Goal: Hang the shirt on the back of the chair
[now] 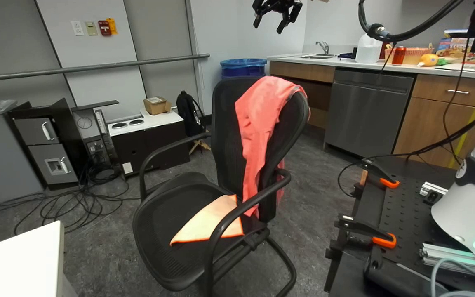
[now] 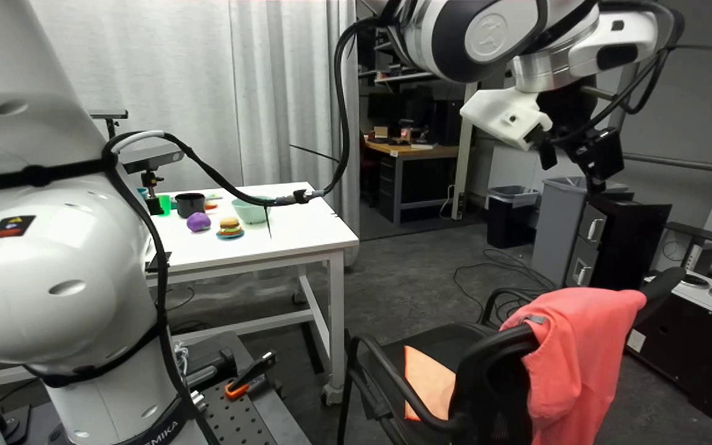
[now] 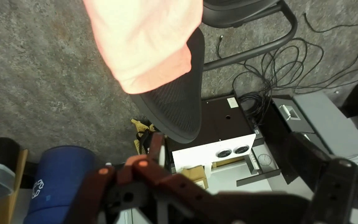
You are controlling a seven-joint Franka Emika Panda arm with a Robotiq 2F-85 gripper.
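The shirt (image 1: 256, 113) drapes over the back of the chair (image 1: 227, 123) in both exterior views, and we see the gripper (image 1: 269, 25) well above it with fingers spread wide. In the wrist view, we find the shirt clear of them.

Hangs limp and creased as a salmon-red shirt (image 1: 258, 119) over the top of the upright black mesh-backed office chair (image 1: 228, 165), falling down both front and rear.

The shirt (image 1: 258, 119) lies over the back of the chair (image 1: 227, 169), the gripper (image 1: 268, 26) seemingly above.
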